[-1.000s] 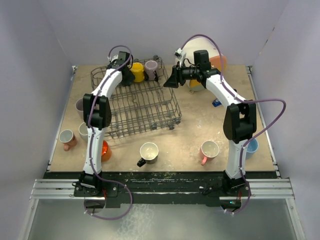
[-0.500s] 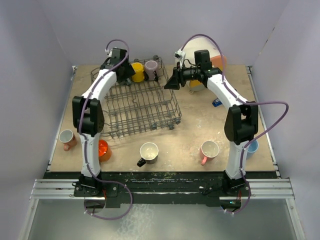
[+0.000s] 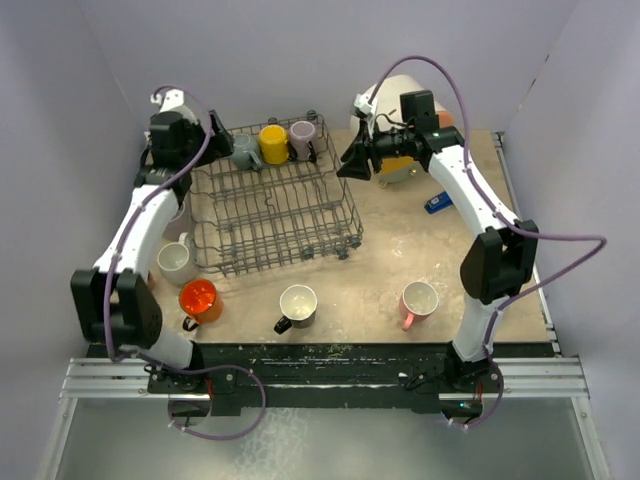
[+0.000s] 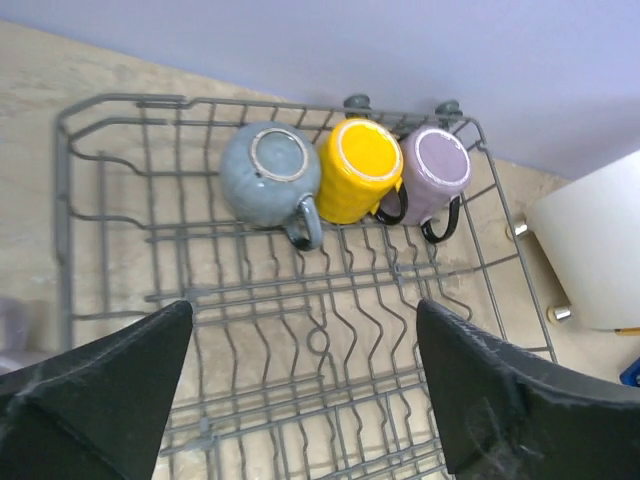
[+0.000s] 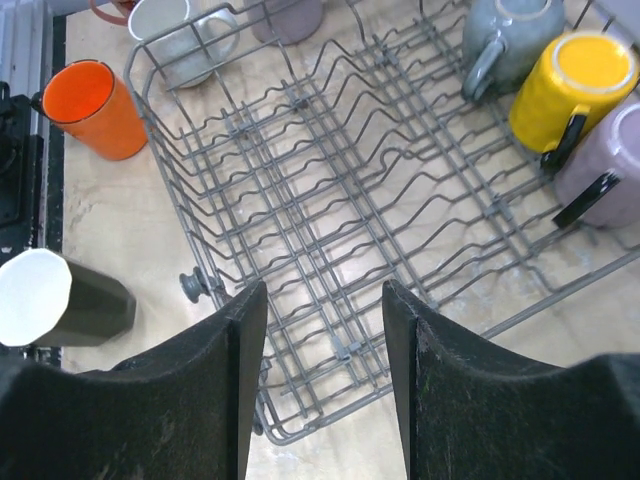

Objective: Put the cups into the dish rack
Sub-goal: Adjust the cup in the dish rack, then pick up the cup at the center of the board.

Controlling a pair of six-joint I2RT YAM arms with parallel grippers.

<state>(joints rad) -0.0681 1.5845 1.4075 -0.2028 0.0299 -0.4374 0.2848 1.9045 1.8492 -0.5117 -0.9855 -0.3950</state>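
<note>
Tabletop of pale tan board (image 3: 400, 250) carries a large square grey wire dish rack (image 3: 280, 205) on its far left part. A big white cylinder (image 4: 590, 250) stands just beyond the rack's far right corner.

The left gripper (image 4: 305, 310) hangs above the rack's far left side. Its two dark fingers are spread wide with nothing between them, only the tines showing below. The right gripper (image 5: 322, 290) hovers over the rack's right edge. Its fingers stand partly apart and grip nothing.

Three cups sit in a row along the rack's far edge, touching one another:
- a grey ceramic mug (image 4: 270, 175), base ring up
- a yellow ceramic mug (image 4: 362, 168)
- a mauve ceramic mug with a black handle (image 4: 432, 172)

More cups stand on the board outside the rack, among them:
- a white ceramic mug (image 3: 177, 262), just beside its near left corner
- an orange ceramic mug (image 3: 198, 298), a little nearer than the white one
- a black mug with a white inside (image 3: 297, 305), in front of the rack
- a pink ceramic mug (image 3: 418, 300), mouth up, well apart to the right

A small blue object (image 3: 437, 205) lies right of the rack, too small to make out.
</note>
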